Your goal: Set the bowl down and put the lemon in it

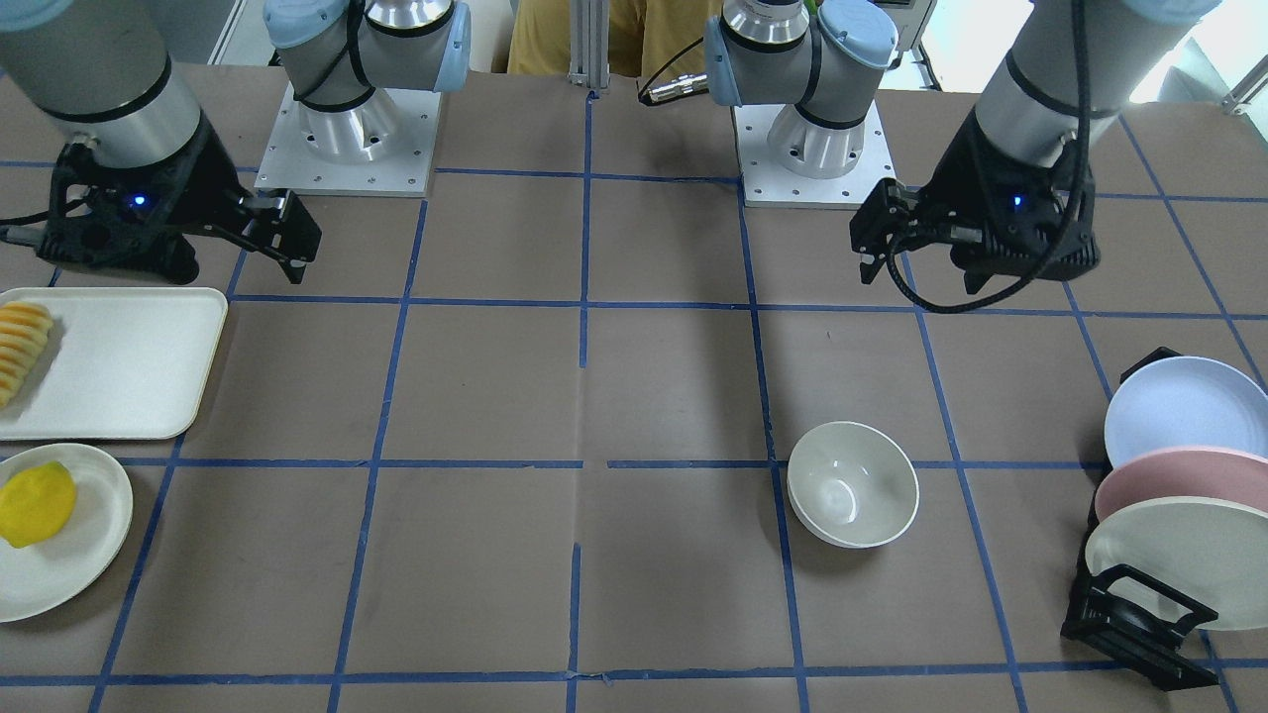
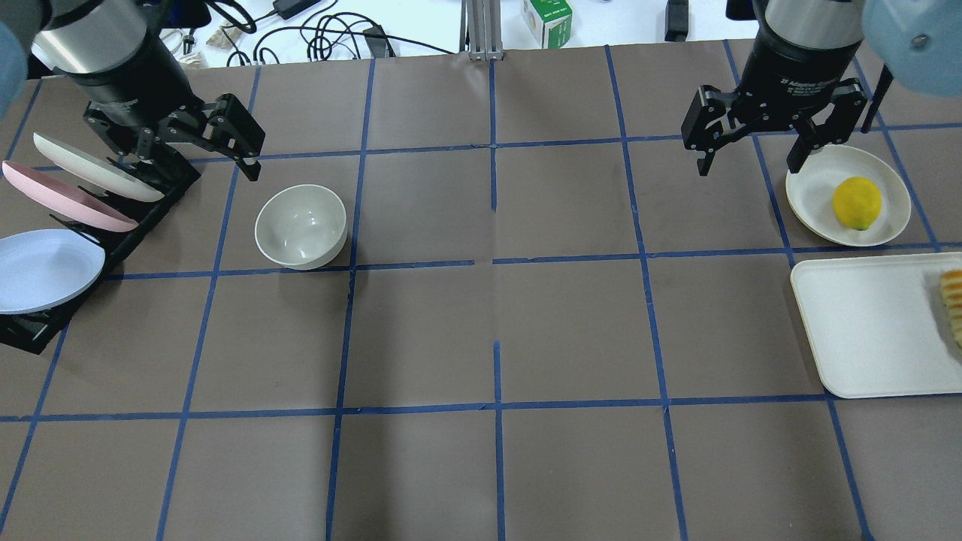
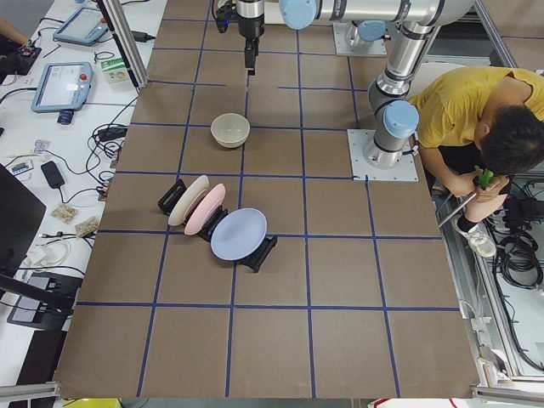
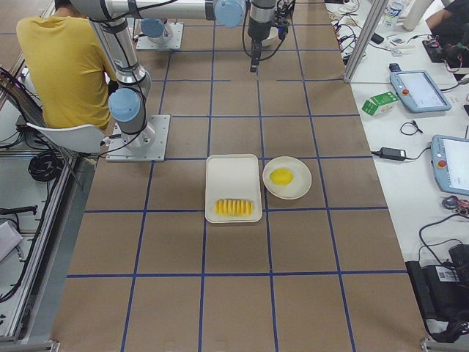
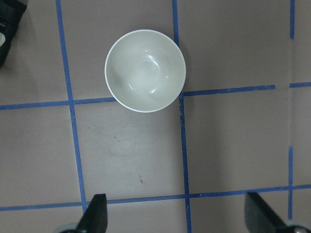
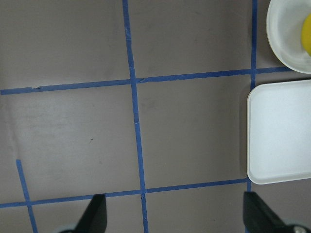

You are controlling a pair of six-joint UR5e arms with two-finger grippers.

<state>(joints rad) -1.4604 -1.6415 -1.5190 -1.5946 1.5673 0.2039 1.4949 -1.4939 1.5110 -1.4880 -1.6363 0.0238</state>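
Observation:
The off-white bowl (image 2: 301, 225) stands upright and empty on the table, left of centre; it also shows in the front view (image 1: 854, 483) and the left wrist view (image 5: 146, 70). My left gripper (image 2: 188, 146) hovers open and empty above the table, just behind and left of the bowl, by the plate rack. The yellow lemon (image 2: 857, 203) lies on a flat off-white plate (image 2: 808, 195) at the far right; it also shows in the front view (image 1: 37, 503). My right gripper (image 2: 751, 161) hovers open and empty just left of that plate.
A black rack (image 2: 113, 240) with three plates stands at the table's left edge. A white tray (image 2: 864, 330) with sliced orange-yellow food (image 2: 953, 300) lies in front of the lemon's plate. A person in a yellow shirt (image 4: 66, 66) sits by the robot bases.

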